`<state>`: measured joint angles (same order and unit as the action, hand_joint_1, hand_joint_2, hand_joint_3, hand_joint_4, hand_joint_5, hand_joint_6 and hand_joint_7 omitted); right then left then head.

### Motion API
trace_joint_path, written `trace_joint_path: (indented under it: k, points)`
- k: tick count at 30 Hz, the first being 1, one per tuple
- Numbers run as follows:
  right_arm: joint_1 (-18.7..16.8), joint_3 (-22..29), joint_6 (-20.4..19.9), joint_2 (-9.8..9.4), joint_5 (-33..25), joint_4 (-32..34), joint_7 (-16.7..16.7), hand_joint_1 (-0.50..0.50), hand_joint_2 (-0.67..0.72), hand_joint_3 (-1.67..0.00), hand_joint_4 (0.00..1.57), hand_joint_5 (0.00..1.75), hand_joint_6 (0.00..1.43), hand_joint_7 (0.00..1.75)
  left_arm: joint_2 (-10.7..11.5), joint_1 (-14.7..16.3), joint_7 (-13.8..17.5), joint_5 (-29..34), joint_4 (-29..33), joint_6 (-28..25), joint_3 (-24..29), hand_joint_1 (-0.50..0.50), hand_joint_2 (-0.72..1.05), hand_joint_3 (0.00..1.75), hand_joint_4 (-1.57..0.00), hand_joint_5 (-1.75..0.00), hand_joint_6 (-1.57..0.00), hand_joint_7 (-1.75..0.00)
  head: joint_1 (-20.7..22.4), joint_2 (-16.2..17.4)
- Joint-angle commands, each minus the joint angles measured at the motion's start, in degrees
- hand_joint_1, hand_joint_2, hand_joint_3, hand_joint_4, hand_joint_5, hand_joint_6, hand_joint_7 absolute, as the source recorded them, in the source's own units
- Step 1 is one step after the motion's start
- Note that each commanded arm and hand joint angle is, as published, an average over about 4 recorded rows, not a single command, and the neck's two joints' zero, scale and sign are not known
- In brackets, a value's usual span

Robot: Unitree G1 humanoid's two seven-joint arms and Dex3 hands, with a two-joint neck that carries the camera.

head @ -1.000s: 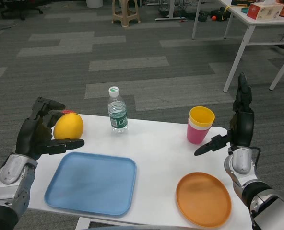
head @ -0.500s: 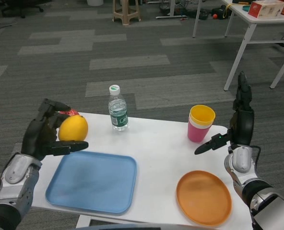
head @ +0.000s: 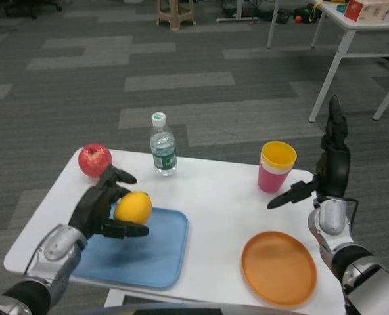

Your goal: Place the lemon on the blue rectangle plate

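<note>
Over the blue plate (head: 152,262), left hand (head: 106,207) holds lemon (head: 133,207) (long axis crosswise).

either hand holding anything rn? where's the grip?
Left hand holds the lemon, fingers over its top, thumb under it, above the blue plate. Right hand holds nothing.

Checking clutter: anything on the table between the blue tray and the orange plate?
Nothing: in the head view, only bare white table separates the blue tray from the orange plate.
</note>
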<state>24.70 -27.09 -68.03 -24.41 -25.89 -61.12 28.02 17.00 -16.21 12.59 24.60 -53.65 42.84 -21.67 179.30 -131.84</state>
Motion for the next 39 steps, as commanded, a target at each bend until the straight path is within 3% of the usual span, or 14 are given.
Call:
trace_joint_path:
  k: [1, 5, 15, 21, 22, 26, 28, 31, 35, 37, 39]
  points:
    - [0.7, -0.1, 0.0, 0.16, -0.2, -0.1, 0.2, -0.47, 0.53, 0.00, 0.00, 0.00, 0.00, 0.00, -1.4, -1.5, -1.5, -1.9, -5.3, -0.2, -0.1, 0.50, 0.43, 0.09, 0.00, -1.75, 0.00, -1.68, -0.2, 0.0]
    - [0.4, 0.0, 0.0, 0.16, -0.2, 0.1, 0.2, -0.46, 0.57, 0.00, 0.00, 0.00, 0.00, 0.00, -1.9, -1.9, -2.5, -4.5, -8.0, -0.2, 0.0, 0.50, 0.52, 0.09, 0.00, -1.75, 0.00, -1.68, -0.2, 0.0]
    - [0.3, 0.1, 0.1, 0.18, -0.2, 0.0, 0.2, -0.46, 0.55, 0.00, 0.00, 0.00, 0.00, 0.00, -2.5, -1.9, -4.2, -7.4, -9.4, 0.5, 0.1, 0.50, 0.52, 0.09, 0.00, -1.75, 0.00, -1.68, 0.1, 0.6]
    - [0.3, 0.1, 0.0, 0.24, -0.2, -0.3, 0.2, -0.46, 0.53, 0.00, 0.00, 0.00, 0.00, 0.00, -2.8, -1.9, -6.6, -9.5, -10.5, 1.9, 0.8, 0.50, 0.52, 0.09, 0.00, -1.75, 0.00, -1.50, 0.0, 1.1]
    - [0.4, 0.1, 0.0, 0.24, -0.2, -0.4, 0.2, -0.46, 0.53, 0.00, 0.00, 0.00, 0.00, 0.00, -2.8, -1.9, -6.7, -9.6, -10.6, 1.9, 0.8, 0.50, 0.47, 0.09, 0.00, -1.75, 0.00, -1.45, 0.0, 1.2]
    - [0.4, 0.2, 0.1, 0.46, -0.2, -0.8, 0.2, -0.46, 0.55, 0.00, 0.00, 0.00, 0.00, 0.00, -2.7, -1.9, -8.0, -9.6, -12.0, 3.8, 0.6, 0.50, -0.04, 0.09, 0.00, -1.75, 0.00, -1.26, -0.1, 1.2]
    - [0.4, 0.3, 0.2, 0.51, -0.2, -1.0, 0.2, -0.46, 0.57, 0.00, 0.00, 0.00, 0.00, 0.00, -2.7, -1.9, -8.5, -9.6, -12.4, 4.3, 0.6, 0.50, -0.13, 0.09, 0.00, -1.72, 0.00, -1.12, -0.1, 1.2]
    - [0.4, 0.3, 0.2, 0.55, -0.2, -1.2, 0.2, -0.46, 0.57, 0.00, 0.00, 0.00, 0.00, 0.00, -2.6, -2.0, -8.9, -9.6, -12.5, 5.0, 1.0, 0.50, -0.28, 0.09, 0.00, -1.51, 0.00, -0.86, 0.1, 1.4]
    - [0.7, 0.4, 0.2, 0.60, -0.2, -1.7, 0.2, -0.46, 0.60, 0.00, 0.00, 0.00, 0.00, 0.00, -2.4, -2.2, -10.0, -9.6, -12.5, 7.1, 1.5, 0.50, -0.30, 0.09, 0.00, -1.23, 0.00, -0.72, 0.3, 1.7]
    - [0.9, 0.4, 0.3, 0.55, -0.2, -1.9, 0.2, -0.46, 0.60, 0.00, 0.00, 0.00, 0.00, 0.00, -2.2, -2.2, -10.3, -9.7, -12.5, 7.9, 1.8, 0.31, -0.35, 0.09, 0.00, -1.05, 0.00, -0.63, 0.4, 1.8]
    - [1.1, 0.4, 0.3, 0.51, -0.2, -2.1, 0.2, -0.46, 0.60, 0.00, 0.00, 0.00, 0.00, 0.00, -2.1, -2.2, -10.7, -9.7, -12.5, 8.8, 2.3, -0.03, -0.37, 0.09, 0.00, -0.87, 0.00, -0.56, 0.5, 1.9]
